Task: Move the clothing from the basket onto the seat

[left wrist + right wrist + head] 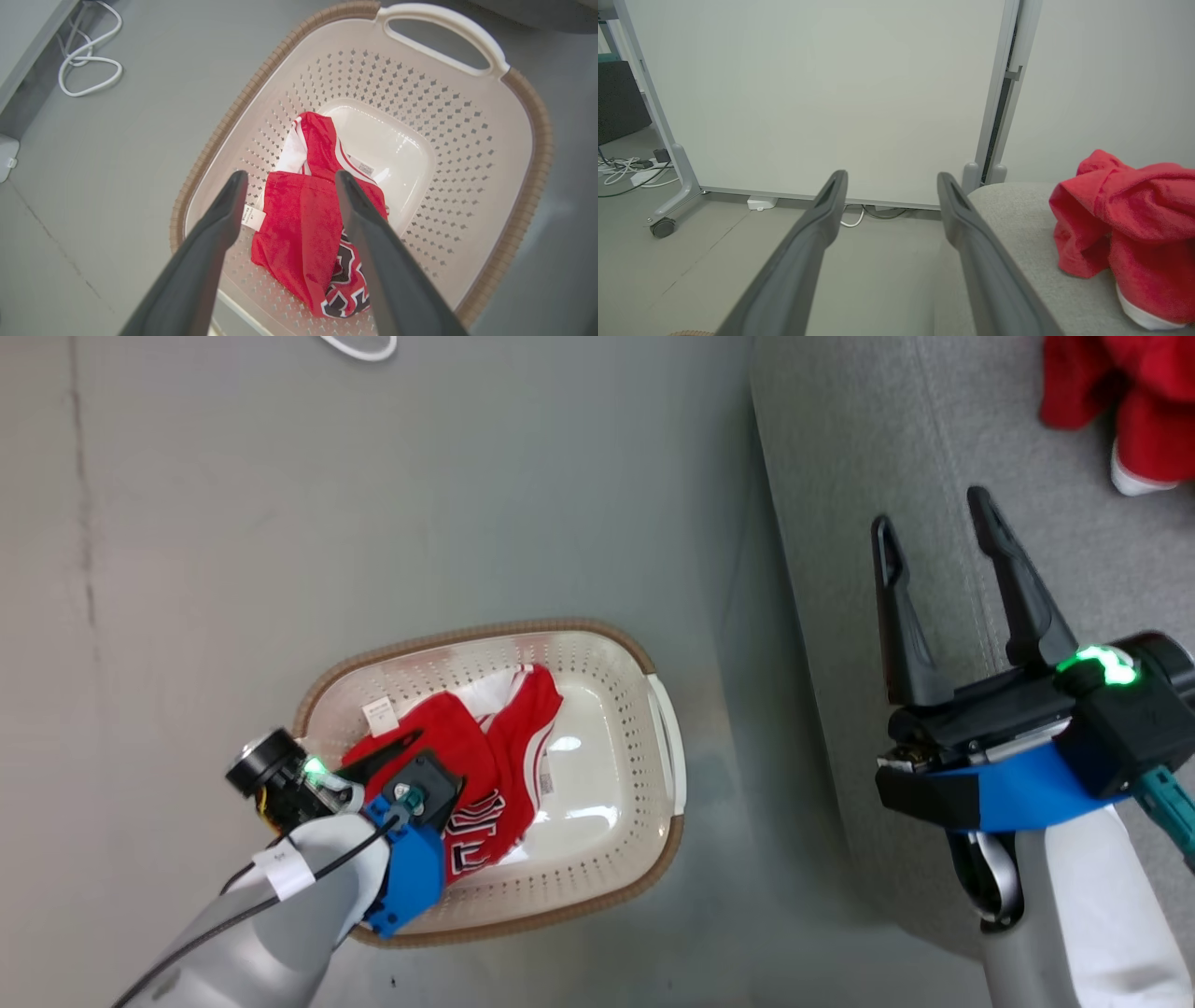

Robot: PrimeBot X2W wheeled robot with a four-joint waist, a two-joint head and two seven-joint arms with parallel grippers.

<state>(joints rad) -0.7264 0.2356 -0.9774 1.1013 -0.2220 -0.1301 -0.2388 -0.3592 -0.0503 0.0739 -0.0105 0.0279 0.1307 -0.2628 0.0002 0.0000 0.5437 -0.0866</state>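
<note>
Shows one red garment (495, 747) lying in the basket (644, 784) at seven o'clock, below left pincer (289, 179), spread wide; second garment (1130, 392) on the seat (840, 476) at one o'clock, past right pincer (932, 513), spread, empty

Basket (597, 665) and white cable (359, 348) on grey floor (467, 476); red garment (1139, 392) on grey seat (887, 448).

In the head view the top and right edges cut off the red garment (1130, 401) on the seat (887, 448), and the top edge cuts the white cable (359, 347). The left forearm (308, 887) covers the near rim of the basket (597, 644) and part of the red jersey (504, 747). The print on the white tag (253, 217) is too small to read, and the folded lettering (348, 289) cannot be read whole.
</note>
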